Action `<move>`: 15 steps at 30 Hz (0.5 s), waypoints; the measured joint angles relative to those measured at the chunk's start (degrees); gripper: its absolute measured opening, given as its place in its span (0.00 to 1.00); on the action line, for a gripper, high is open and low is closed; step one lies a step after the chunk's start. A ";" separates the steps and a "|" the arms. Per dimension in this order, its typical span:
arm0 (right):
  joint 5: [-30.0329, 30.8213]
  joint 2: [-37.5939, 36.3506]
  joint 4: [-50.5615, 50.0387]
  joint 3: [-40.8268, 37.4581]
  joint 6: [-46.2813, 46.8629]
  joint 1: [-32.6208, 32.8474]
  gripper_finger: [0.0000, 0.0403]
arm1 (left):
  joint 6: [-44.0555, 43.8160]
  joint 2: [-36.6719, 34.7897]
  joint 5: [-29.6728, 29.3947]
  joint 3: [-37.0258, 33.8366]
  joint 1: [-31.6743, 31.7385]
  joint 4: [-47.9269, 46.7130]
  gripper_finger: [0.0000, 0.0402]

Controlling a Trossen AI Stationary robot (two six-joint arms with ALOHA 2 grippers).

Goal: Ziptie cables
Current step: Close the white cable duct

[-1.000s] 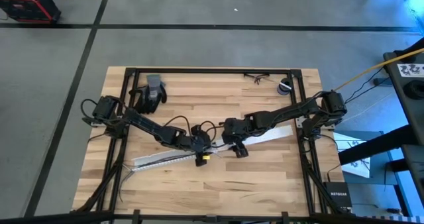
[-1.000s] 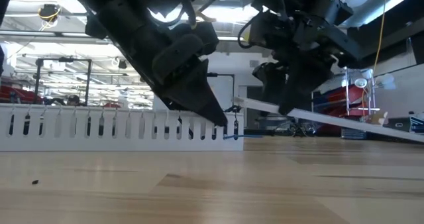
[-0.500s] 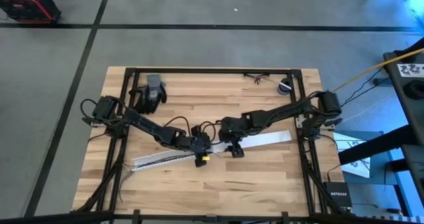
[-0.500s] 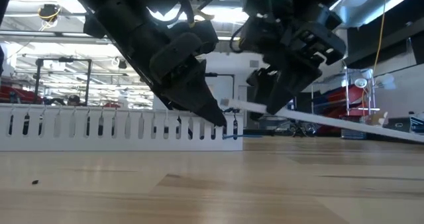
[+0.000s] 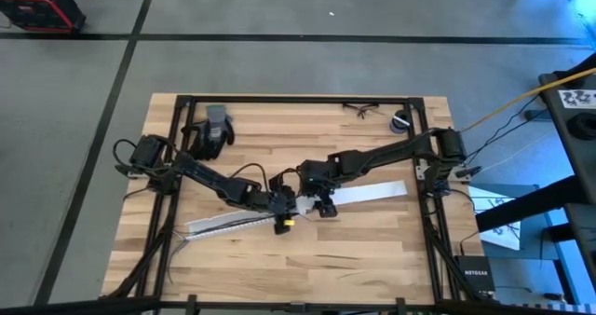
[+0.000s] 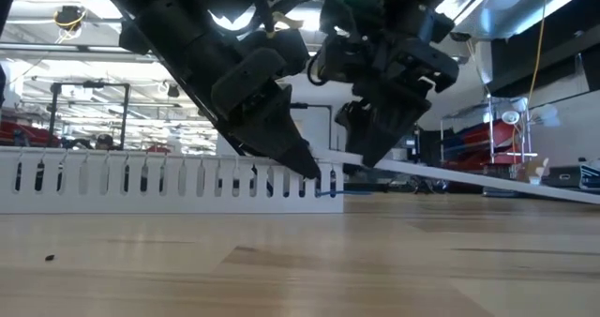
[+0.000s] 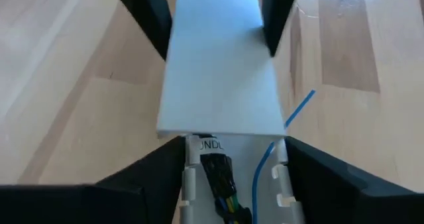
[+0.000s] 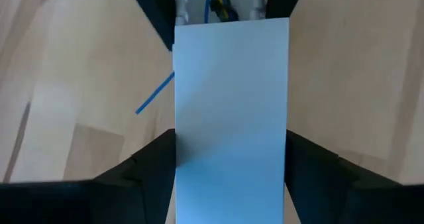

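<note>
While both arms meet near the middle of the desk (image 5: pixel 279 259), the right pincer (image 5: pixel 323 206) has its fingers on either side of a flat white cover strip (image 5: pixel 372 193), gripping it by its edges; one end of the strip is lifted toward the slotted white channel (image 5: pixel 223 224), the other trails to the frame's right. At the channel's right end, the left pincer (image 5: pixel 282 220) straddles the channel, its fingers partly spread along its walls. Inside the channel lie the cables (image 7: pixel 222 184), dark wires with a thin blue strand, just below the strip's edge in the left wrist view. A black glove (image 5: pixel 209 133) lies at the desk's upper left.
</note>
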 joint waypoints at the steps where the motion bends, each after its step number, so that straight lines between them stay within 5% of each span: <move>1: -0.73 0.69 -0.36 0.26 -0.18 -0.18 0.59 | 0.01 0.01 -0.01 0.00 0.00 -0.01 0.59; 15: -6.02 4.08 -5.28 4.03 -1.43 -0.85 0.59 | 0.83 0.01 0.42 -0.04 -0.03 0.56 0.59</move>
